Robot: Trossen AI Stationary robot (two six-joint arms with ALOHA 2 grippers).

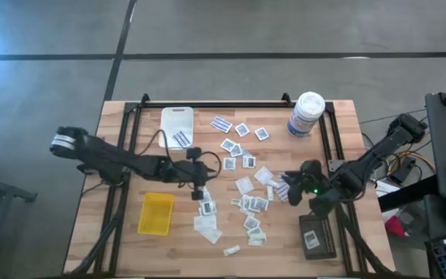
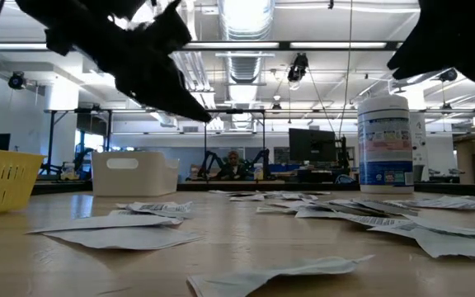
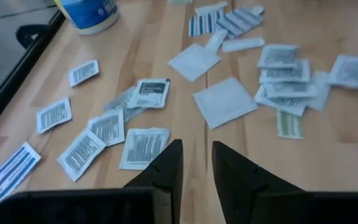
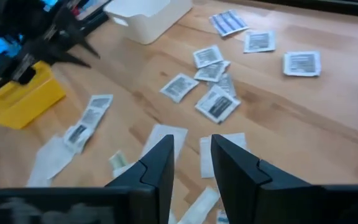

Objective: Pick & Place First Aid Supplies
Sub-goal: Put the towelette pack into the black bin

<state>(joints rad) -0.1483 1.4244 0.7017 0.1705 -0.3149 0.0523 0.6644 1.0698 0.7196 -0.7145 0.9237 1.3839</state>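
Both grippers hover over the scattered packets [image 1: 246,203], probably picking targets; left gripper [image 3: 196,163] and right gripper [image 4: 191,160] each slightly parted, holding nothing (trays wait nearby).

The table [image 1: 122,132] is pale wood with a black frame. Near its far edge sit a white tray [image 1: 177,122] and a white canister [image 1: 306,115] with a blue label. A yellow tray [image 1: 156,213] lies toward the near left corner, a black tray [image 1: 317,235] toward the near right. The packets [image 1: 248,205] are white with dark grey print; the strips [image 1: 221,125] are striped blue and white.
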